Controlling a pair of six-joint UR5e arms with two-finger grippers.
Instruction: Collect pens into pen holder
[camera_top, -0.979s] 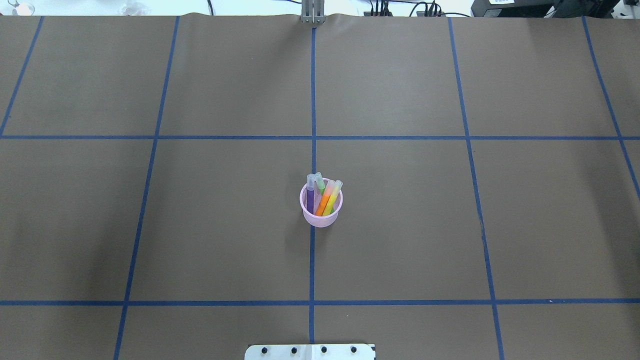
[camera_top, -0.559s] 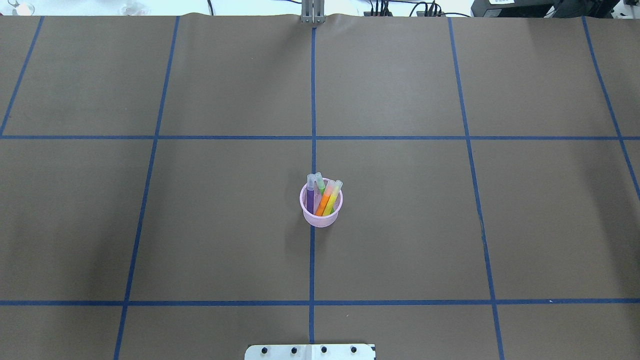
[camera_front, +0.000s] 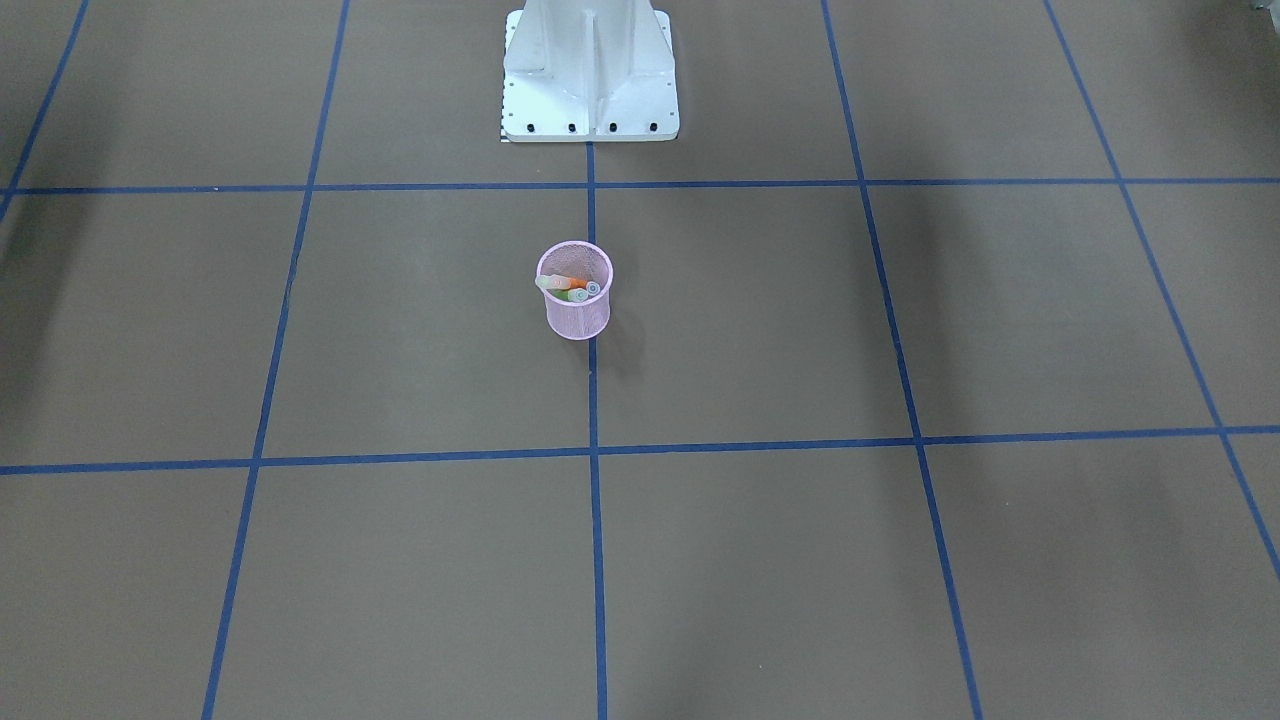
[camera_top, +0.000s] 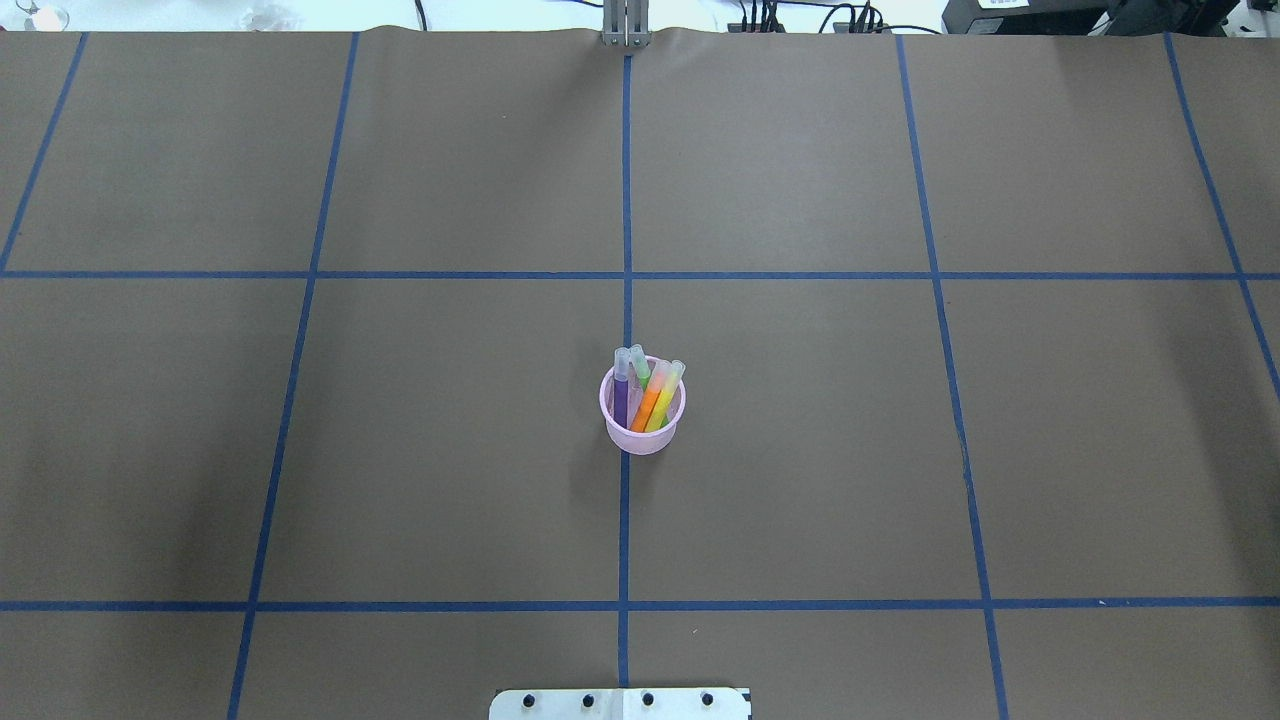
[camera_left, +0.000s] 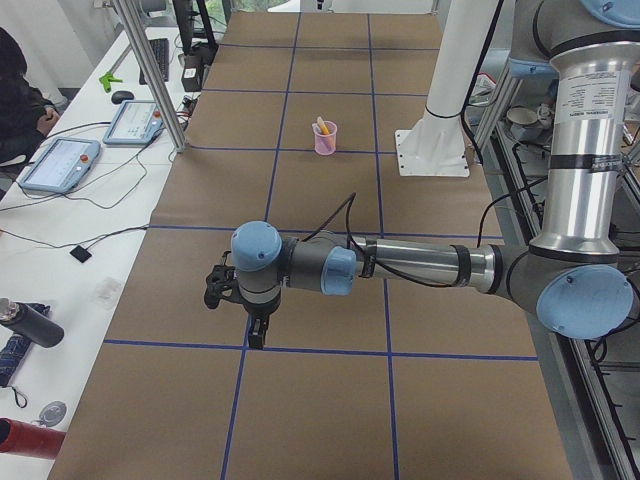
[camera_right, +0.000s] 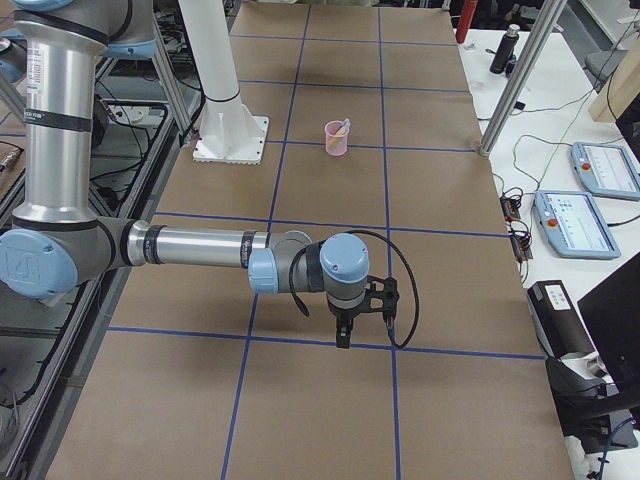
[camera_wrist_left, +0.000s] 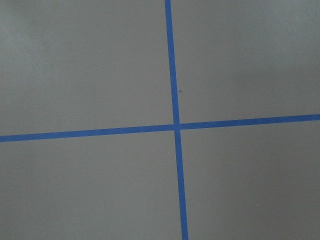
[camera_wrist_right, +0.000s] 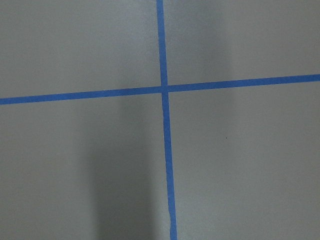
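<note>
The brown tabletop (camera_top: 800, 450), gridded with blue tape (camera_top: 625, 200), carries a pink mesh pen holder (camera_top: 641, 441) upright on its centre line. Purple, green, orange and yellow pens (camera_top: 648, 405) lean inside it, pale caps up. It stands well apart from both end effectors, roughly between them. The left arm (camera_left: 410, 264) and right arm (camera_right: 195, 246) reach out level and low, the left end effector (camera_left: 256, 338) and right end effector (camera_right: 343, 337) pointing down near tape crossings; I cannot tell whether their fingers are apart or together.

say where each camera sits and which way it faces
Front-facing: across the table, looking down at the pen holder; robot base on top.
Overhead: behind the robot, looking forward-down; only that base's edge.
Left: table end; left arm near.
Right: opposite end; right arm near.
Left wrist: straight down, tape cross; no body.
Right wrist: same.
Exterior views share the pen holder.
</note>
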